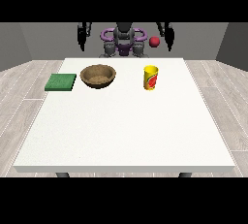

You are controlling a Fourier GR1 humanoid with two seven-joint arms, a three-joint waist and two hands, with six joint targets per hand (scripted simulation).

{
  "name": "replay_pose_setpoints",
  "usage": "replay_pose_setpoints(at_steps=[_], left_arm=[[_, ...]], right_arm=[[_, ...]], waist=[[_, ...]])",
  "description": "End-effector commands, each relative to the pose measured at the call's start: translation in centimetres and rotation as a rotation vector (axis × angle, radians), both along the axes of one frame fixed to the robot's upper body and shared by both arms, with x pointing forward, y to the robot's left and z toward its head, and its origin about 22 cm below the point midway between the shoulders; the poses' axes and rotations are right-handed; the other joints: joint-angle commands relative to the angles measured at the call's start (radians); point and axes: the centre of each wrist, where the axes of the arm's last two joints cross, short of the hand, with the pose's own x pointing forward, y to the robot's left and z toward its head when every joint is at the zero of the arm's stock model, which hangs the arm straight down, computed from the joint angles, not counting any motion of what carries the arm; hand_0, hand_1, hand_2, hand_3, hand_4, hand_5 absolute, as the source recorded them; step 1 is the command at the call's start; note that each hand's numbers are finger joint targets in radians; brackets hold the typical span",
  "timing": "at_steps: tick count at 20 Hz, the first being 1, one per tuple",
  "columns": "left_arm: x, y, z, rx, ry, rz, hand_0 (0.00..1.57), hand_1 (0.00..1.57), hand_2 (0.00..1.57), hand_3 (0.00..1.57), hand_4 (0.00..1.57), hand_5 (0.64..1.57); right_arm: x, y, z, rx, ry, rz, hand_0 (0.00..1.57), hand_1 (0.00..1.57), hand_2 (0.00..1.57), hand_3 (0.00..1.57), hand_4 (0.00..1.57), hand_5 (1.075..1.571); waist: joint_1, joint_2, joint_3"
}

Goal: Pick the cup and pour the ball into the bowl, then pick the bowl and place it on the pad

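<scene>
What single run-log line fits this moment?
cup: upright, untouched | ball: airborne above cup | bowl: beside pad | hands: raised

Pad (60, 82) lies left of bowl (98, 76); cup (150, 77) stands right.

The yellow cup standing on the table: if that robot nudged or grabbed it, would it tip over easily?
Probably yes. The yellow cup stands upright and is taller than it is wide, so a sideways push near its rim could topple it. Its round wall suggests it would then roll across the white table. It looks stiff enough to keep its shape when held.
</scene>
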Motion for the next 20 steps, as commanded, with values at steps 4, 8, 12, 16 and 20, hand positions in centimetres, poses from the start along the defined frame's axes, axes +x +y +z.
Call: replay_pose_setpoints(at_steps=[4,8,12,16,20], left_arm=[[0.2,0.4,2.6,0.013,-0.019,-0.008,0.00,0.00,0.00,0.00,0.00,1.470],[-1.2,-1.4,0.0,-0.151,-0.131,0.093,0.00,0.00,0.00,0.00,0.00,1.463],[-1.5,-4.3,-1.1,-0.153,-0.222,0.058,0.00,0.00,0.00,0.00,0.00,1.477],[0.8,-2.3,-1.6,-0.154,-0.265,0.069,0.00,0.00,0.00,0.00,0.00,1.467],[3.5,-2.2,-1.2,-0.139,-0.349,0.065,0.00,0.00,0.00,0.00,0.00,1.459]], right_arm=[[0.3,-0.9,2.8,-0.039,-0.031,-0.003,0.00,0.00,0.00,0.00,0.12,1.563],[-4.2,-5.4,-2.8,0.107,-0.035,-0.068,0.00,0.00,0.00,0.00,0.07,1.563],[-3.8,-8.4,-3.7,0.103,-0.121,-0.024,0.00,0.00,0.00,0.00,0.03,1.566],[-2.9,-6.7,-4.5,0.105,-0.166,0.019,0.00,0.00,0.00,0.00,0.00,1.558],[0.1,-9.5,-2.9,0.110,-0.258,0.037,0.00,0.00,0.00,0.00,0.00,1.560]], waist=[[-0.002,-0.231,0.0226],[-0.037,-0.110,0.0339],[-0.037,-0.011,0.0328],[-0.058,0.042,0.0323],[-0.063,0.134,0.0325]])
